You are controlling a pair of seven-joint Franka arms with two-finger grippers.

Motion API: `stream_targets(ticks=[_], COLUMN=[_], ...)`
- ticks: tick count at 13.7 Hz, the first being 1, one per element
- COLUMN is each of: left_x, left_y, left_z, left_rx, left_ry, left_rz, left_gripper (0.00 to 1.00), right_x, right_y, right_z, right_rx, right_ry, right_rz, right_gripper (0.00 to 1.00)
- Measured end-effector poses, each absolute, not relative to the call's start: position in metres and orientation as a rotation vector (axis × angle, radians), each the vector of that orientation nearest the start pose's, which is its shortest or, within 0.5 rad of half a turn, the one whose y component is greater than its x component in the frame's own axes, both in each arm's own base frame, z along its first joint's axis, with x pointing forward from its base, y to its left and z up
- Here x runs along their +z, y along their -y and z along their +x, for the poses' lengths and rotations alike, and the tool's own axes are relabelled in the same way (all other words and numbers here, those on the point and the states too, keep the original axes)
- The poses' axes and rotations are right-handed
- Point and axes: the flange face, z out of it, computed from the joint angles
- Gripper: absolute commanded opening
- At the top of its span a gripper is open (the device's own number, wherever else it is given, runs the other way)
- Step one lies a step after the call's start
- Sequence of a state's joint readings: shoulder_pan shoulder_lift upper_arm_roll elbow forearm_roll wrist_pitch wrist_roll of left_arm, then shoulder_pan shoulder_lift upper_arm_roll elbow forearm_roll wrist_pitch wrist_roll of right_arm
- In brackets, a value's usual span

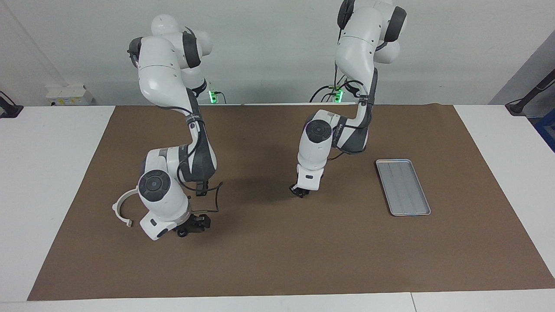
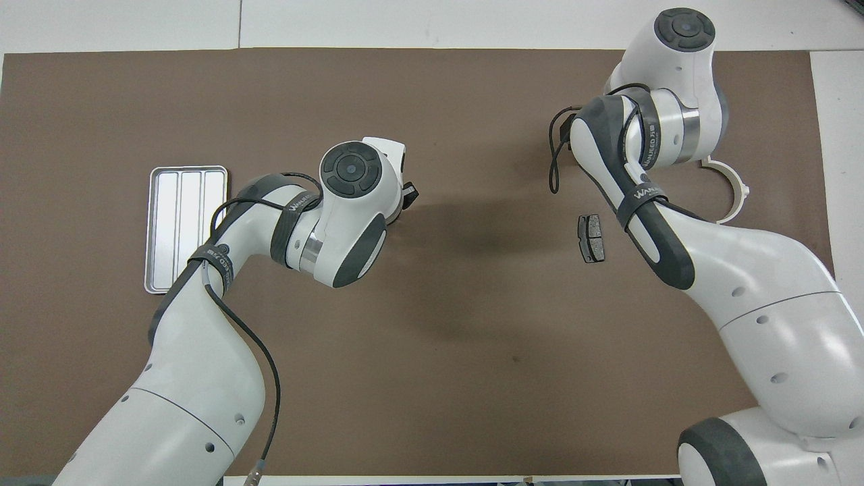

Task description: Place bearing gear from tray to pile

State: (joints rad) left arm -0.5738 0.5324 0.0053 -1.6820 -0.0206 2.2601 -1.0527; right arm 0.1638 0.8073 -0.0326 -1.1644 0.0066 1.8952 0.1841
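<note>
The silver tray [image 1: 403, 186] [image 2: 185, 228] lies bare toward the left arm's end of the mat. The pile's white half-ring bracket [image 1: 122, 209] [image 2: 733, 194] lies at the right arm's end, and a dark grey pad [image 2: 592, 237] lies beside it, nearer the robots. My right gripper [image 1: 194, 225] hangs low over the mat beside the bracket, fingers spread. A small dark round piece [image 1: 182, 233], seemingly the bearing gear, is in my left gripper. My left gripper [image 1: 299, 193] [image 2: 409, 196] points down over the mat's middle, fingertips slightly apart, closed on the piece.
The brown mat [image 1: 303, 260] covers most of the white table [image 1: 43, 173]. The right arm's wrist hides its own gripper and the spot below it in the overhead view. Cables loop off both forearms.
</note>
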Motion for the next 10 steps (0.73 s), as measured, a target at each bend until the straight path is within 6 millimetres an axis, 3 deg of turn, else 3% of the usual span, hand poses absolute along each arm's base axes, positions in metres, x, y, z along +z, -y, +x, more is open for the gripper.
stream_targets(ticks=[3, 5, 7, 10], left_x=[0.297, 0.309, 0.342, 0.414], left_y=[0.366, 0.353, 0.320, 0.229], left_z=[0.575, 0.583, 0.597, 0.613], left_rx=[-0.039, -0.041, -0.047, -0.004], left_ry=[0.790, 0.821, 0.878, 0.807], left_rz=[-3.085, -3.066, -3.039, -3.035], left_gripper=[1.00, 1.00, 1.00, 1.00], right_x=[0.319, 0.325, 0.327, 0.328], right_y=[-0.148, -0.186, -0.229, -0.300], right_z=[0.734, 0.725, 0.712, 0.687], right_rx=[0.127, 0.133, 0.131, 0.116], right_ry=[-0.201, -0.287, -0.404, -0.601], right_rz=[-3.151, -3.136, -3.126, -3.102], right_gripper=[1.00, 1.00, 1.00, 1.00])
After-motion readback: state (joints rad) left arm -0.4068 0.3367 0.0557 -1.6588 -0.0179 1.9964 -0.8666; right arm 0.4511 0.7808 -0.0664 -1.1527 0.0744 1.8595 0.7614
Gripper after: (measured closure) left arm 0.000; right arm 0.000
